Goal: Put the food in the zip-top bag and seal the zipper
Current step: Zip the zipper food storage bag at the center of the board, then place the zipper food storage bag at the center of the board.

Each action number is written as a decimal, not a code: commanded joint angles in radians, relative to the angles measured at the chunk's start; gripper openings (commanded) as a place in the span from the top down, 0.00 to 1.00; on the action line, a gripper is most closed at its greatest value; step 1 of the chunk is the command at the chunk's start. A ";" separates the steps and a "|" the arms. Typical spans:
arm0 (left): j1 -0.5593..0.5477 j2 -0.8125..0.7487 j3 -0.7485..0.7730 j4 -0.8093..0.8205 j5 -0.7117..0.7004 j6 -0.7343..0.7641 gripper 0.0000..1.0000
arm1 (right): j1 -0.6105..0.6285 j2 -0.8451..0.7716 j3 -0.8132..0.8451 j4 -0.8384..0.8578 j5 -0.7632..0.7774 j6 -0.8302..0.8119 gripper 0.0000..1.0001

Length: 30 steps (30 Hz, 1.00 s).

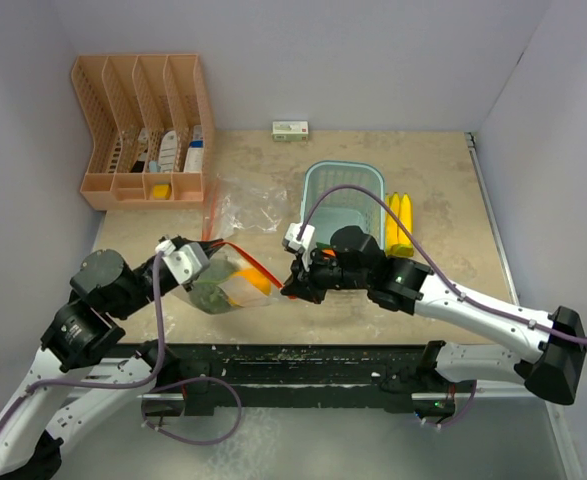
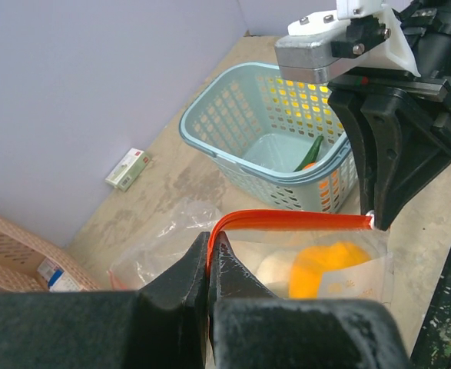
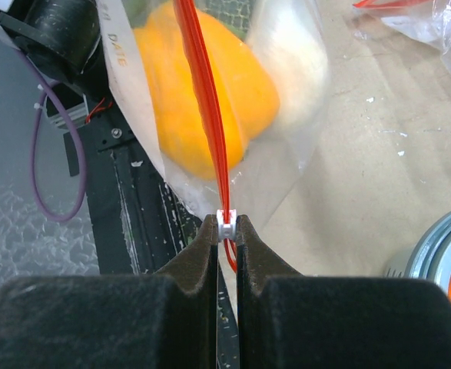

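Zip-top bag [image 1: 228, 288] is held up between your two grippers, just beyond the arm bases at the near edge of the desk [image 1: 443, 180]. Its red zipper [image 2: 286, 221] is stretched in a straight line from one gripper to the other.

Your left gripper [image 2: 210, 252] is clamped tight on the zipper's left end, with the strip pinched between its fingers. Your right gripper [image 3: 225, 227] is closed to a sliver on the small white slider [image 3: 225, 224] at the opposite end.

Through the clear wall you can see an orange fruit [image 3: 202, 100]. From the top camera, a dark green head [image 1: 208, 296] sits low at the bag's left end.

Beyond the bag stands the light blue basket [image 1: 318, 180]. A long green vegetable [image 2: 311, 154] leans inside it, and something orange shows through its mesh. The yellow bananas [image 1: 400, 222] lie on the desk just right of the basket.

A second, crumpled clear bag [image 1: 243, 205] lies to the basket's left. A peach organizer [image 1: 143, 130] stands in the far left corner, and a small box [image 1: 290, 129] sits against the back wall.
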<state>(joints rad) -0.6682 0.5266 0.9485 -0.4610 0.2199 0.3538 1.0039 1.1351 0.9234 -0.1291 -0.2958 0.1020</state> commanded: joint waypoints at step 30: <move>0.009 -0.010 0.087 0.153 -0.582 0.026 1.00 | -0.002 -0.138 0.190 -0.094 0.479 0.127 0.20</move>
<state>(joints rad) -0.6632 0.5125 0.9932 -0.4686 -0.0608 0.4000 1.0027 0.9787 1.0306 -0.2115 0.0277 0.1913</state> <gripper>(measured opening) 0.008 0.802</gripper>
